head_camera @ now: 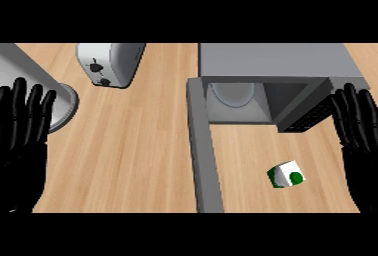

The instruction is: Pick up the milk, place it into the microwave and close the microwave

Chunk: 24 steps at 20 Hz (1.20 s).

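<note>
Milk carton, green and white, on the wooden counter in front of the open microwave, right of its swung-out door. Standing upright. Left hand at the left edge, fingers straight and spread, holding nothing. Right hand at the right edge, fingers straight, likewise unoccupied, apart from the carton. Toaster at the upper left.
</note>
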Tool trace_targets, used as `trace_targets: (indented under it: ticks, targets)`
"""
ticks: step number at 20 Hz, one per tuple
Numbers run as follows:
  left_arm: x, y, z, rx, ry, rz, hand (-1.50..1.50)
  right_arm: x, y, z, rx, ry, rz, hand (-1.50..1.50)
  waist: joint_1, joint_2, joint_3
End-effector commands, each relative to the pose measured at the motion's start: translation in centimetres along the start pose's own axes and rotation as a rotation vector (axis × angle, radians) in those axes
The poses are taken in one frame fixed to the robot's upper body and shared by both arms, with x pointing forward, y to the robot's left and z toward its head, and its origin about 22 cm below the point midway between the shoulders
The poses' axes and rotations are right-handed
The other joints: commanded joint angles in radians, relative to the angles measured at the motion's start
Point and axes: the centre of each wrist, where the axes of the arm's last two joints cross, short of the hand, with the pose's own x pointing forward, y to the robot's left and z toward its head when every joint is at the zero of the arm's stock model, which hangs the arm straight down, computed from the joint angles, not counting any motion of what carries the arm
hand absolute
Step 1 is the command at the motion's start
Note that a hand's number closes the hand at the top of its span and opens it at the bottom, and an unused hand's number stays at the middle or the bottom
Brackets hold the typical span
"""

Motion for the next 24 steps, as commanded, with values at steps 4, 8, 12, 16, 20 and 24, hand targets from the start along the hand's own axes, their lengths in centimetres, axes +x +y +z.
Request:
trace_targets:
  ticks: [4,8,12,16,20,24]
  targets:
    - [0.8,1.9,0.4,-0.006,0.041,-0.078,-1.50,2.1,-1.9,3.5,0.027,-0.037,0.036,-1.50,-0.005,0.007,0.018]
    - [0.0,2.1,2.2,0.016,0.143,0.115,-1.50,2.3,-0.8,4.0,0.101,-0.018,-0.098,-1.50,0.002,0.005,0.018]
    - [2.9,3.7,4.1,0.001,0.134,0.116,-1.50,3.7,-1.1,7.2,0.062,-0.006,-0.077,-1.50,-0.001,0.005,0.018]
    - [4.9,4.6,4.9,0.003,0.152,0.118,-1.50,3.0,-3.2,5.9,0.039,0.047,-0.047,-1.50,0.003,0.007,0.018]
    - [7.3,5.6,6.9,-0.006,0.151,0.116,-1.50,1.2,-1.8,7.3,0.014,0.080,-0.013,-1.50,0.007,0.006,0.018]
    - [7.3,5.4,8.6,-0.001,0.151,0.101,-1.50,0.0,-1.5,6.5,-0.007,0.096,0.027,-1.50,0.013,0.006,0.018]
